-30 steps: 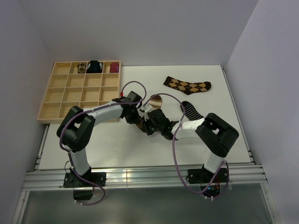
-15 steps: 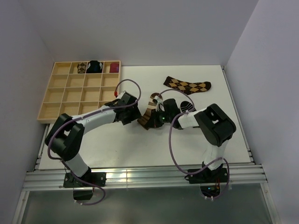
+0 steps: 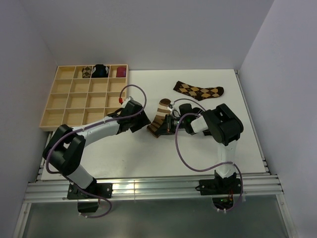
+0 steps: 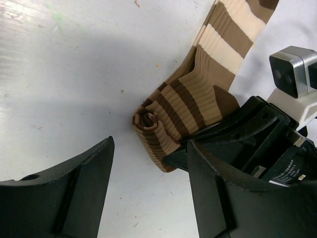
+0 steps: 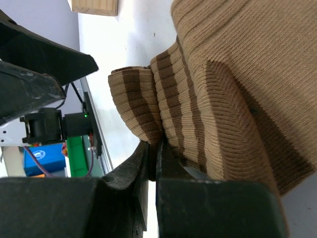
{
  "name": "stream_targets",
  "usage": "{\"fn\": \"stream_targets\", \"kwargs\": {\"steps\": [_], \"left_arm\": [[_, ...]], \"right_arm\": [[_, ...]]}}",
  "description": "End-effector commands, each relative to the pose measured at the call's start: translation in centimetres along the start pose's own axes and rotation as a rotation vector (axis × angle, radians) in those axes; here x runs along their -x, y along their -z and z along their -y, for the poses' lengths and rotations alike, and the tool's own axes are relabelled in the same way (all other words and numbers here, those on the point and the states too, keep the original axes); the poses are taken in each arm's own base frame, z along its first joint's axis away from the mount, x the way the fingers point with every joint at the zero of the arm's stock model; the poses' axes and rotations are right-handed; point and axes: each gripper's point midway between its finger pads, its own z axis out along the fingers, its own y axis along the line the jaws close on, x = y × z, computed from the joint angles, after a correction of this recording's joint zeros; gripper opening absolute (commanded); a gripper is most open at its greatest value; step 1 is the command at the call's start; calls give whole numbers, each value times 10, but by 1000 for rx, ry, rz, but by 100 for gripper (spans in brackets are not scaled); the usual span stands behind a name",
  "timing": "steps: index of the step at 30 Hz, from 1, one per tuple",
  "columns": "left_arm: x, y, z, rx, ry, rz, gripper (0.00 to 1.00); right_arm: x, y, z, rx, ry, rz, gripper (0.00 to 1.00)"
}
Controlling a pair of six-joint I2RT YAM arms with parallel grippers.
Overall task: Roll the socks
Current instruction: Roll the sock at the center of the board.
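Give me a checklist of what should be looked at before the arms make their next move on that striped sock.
1. Right gripper pinching the striped sock: ok.
2. Left gripper open, holding nothing: ok.
3. Roll finished: not ok, only one end is coiled.
4. Argyle sock out of the way: ok, flat farther back.
5. Room between the two grippers: cannot tell, they look very close.

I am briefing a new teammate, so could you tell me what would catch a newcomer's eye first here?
The brown-and-cream striped ribbed sock at the centre draws the eye, its near end curled into a small roll and pinched by the right fingers, while the left fingers stand open beside it. Beyond it a brown-and-tan argyle sock lies flat, and a wooden grid tray sits far left.
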Motion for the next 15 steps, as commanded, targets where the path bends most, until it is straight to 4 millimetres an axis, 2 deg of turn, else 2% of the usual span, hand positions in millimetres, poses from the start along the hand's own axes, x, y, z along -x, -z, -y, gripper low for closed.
{"fn": "stream_targets", "kwargs": {"steps": [1,6,15], "left_arm": [[-2,-7,10,-47,21,-6,65],[-8,-15,13,-56,20,-23,64],[-22,-29,-1,9,14,-57,58]], "right_arm": [[-5,-2,20,-66,-71,-16,0],[-4,-4,22,-74,-75,-26,0],[-3,-4,24,-86,-83,-23,0]]}}
